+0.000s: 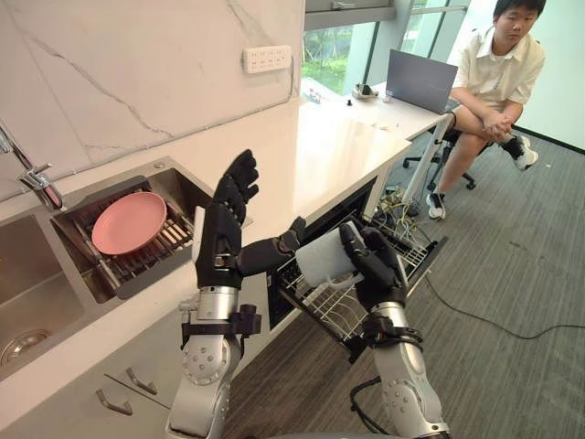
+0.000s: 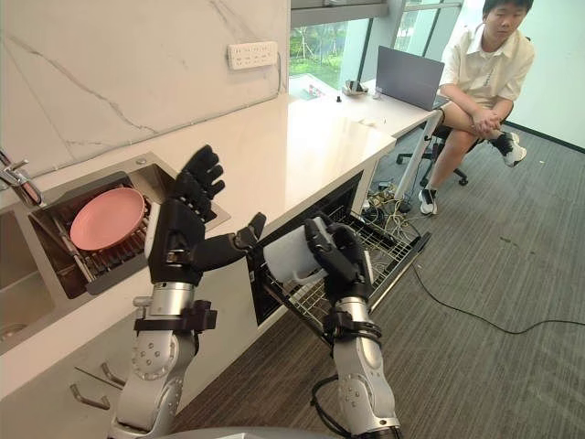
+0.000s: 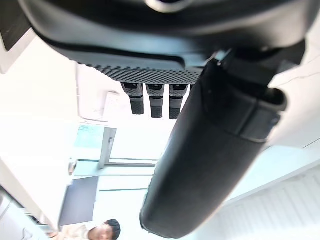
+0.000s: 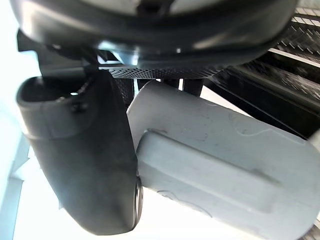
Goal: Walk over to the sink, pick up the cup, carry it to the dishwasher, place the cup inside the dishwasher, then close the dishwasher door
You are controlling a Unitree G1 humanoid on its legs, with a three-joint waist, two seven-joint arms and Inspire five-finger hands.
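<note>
My right hand (image 1: 373,261) is shut on a white cup (image 1: 324,258), held on its side above the pulled-out dishwasher rack (image 1: 340,306). In the right wrist view the cup (image 4: 220,165) lies across the palm with the thumb (image 4: 85,160) curled over it. The dishwasher door (image 1: 413,261) hangs open below the counter. My left hand (image 1: 227,229) is raised in front of the counter edge, fingers straight and thumb spread toward the cup, holding nothing.
A pink plate (image 1: 129,222) rests on a rack in the sink (image 1: 27,274), with the tap (image 1: 32,174) behind. A person (image 1: 494,69) sits on a chair at the counter's far end beside a laptop (image 1: 422,80). Cables (image 1: 475,311) trail on the floor.
</note>
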